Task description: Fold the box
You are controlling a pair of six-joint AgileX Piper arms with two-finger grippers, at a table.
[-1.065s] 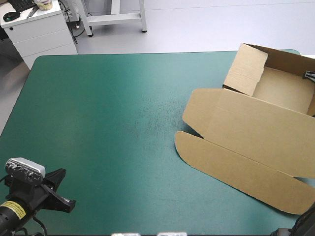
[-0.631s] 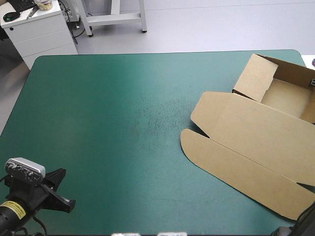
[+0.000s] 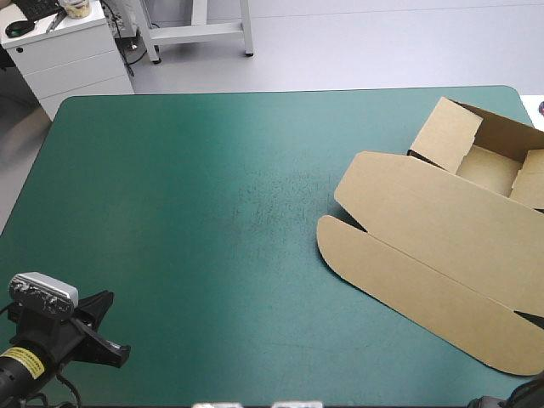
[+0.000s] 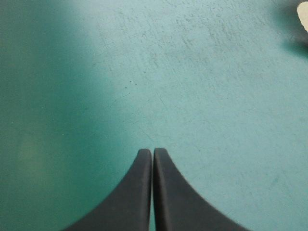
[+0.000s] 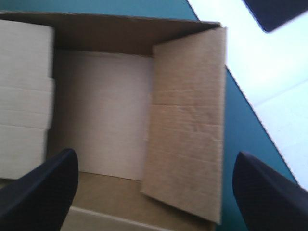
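Lying on the right side of the table (image 3: 170, 212), toward its far corner: the brown box (image 3: 425, 229), an open tray with its lid flat.
The right gripper (image 5: 155, 155) hangs over the tray, black fingers wide apart, with a side flap leaning inward. The left gripper (image 4: 152, 151), fingers pressed together, sits over the table's near left corner.

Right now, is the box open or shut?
Open. The box is a tray with raised walls and nothing inside, and its lid lies flat on the table.
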